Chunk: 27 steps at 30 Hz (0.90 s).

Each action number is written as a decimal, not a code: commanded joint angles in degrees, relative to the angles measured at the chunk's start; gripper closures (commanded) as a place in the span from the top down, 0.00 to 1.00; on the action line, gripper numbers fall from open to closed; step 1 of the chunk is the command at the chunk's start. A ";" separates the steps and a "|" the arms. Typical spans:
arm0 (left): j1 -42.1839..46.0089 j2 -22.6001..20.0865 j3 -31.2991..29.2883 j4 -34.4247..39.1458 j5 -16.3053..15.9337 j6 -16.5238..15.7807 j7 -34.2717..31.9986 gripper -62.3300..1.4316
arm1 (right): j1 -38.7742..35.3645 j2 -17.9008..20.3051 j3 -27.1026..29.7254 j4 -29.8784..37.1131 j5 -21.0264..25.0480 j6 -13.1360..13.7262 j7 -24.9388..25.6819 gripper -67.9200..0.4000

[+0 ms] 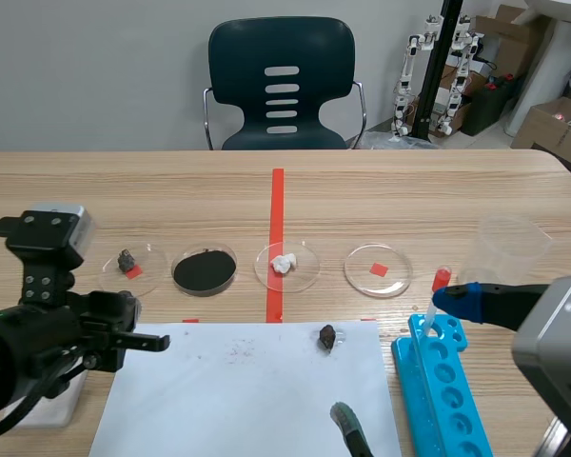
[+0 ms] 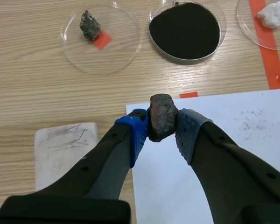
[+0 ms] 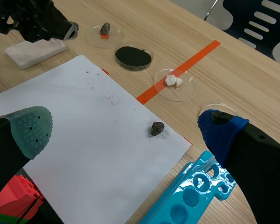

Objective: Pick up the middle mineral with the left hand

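Left hand (image 2: 161,133) is clamped on the dark reddish-brown lumpy rock (image 2: 161,116), pinched btw both pads, over the corner of the white paper sheet (image 2: 242,135), w/ the white scribbled tile (image 2: 60,149) just beside. Right hand (image 3: 126,130) hangs wide apart by the blue plastic tube rack (image 3: 186,196) on the desk (image 2: 32,84).

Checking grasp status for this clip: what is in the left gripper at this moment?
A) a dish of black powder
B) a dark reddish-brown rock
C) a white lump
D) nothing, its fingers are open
B: the left wrist view shows a dark reddish-brown rock clamped in the left gripper, pressed from both sides.
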 commanded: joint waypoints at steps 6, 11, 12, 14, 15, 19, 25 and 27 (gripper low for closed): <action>10.82 -5.81 -8.35 4.02 -1.36 -6.95 -10.32 0.22 | 0.04 -0.15 0.37 1.16 0.39 0.00 0.85 1.00; 18.43 -7.15 -14.12 4.96 -1.07 -12.70 -18.67 0.22 | 0.04 -0.15 0.37 1.16 0.39 0.00 0.85 1.00; 19.82 -7.15 -15.39 4.96 -0.85 -14.08 -20.31 0.22 | 0.04 -0.15 0.37 1.16 0.39 0.00 0.85 1.00; 22.43 -7.13 -17.68 4.96 -0.04 -16.50 -22.97 0.22 | 0.04 -0.15 0.37 1.16 0.39 0.00 0.85 1.00; 23.76 -7.13 -18.91 4.96 0.72 -17.79 -24.39 0.22 | 0.04 -0.15 0.37 1.16 0.39 0.00 0.85 1.00; 28.41 -7.13 -23.39 4.96 2.23 -22.05 -29.73 0.22 | 0.04 -0.15 0.37 1.16 0.39 0.00 0.85 1.00; 33.92 -6.47 -30.34 4.96 5.95 -29.66 -34.80 0.22 | 0.04 -0.15 0.37 1.16 0.39 0.00 0.85 1.00; 34.86 -5.01 -32.65 4.96 8.70 -32.28 -35.34 0.22 | 0.04 -0.15 0.37 1.16 0.39 0.00 0.85 1.00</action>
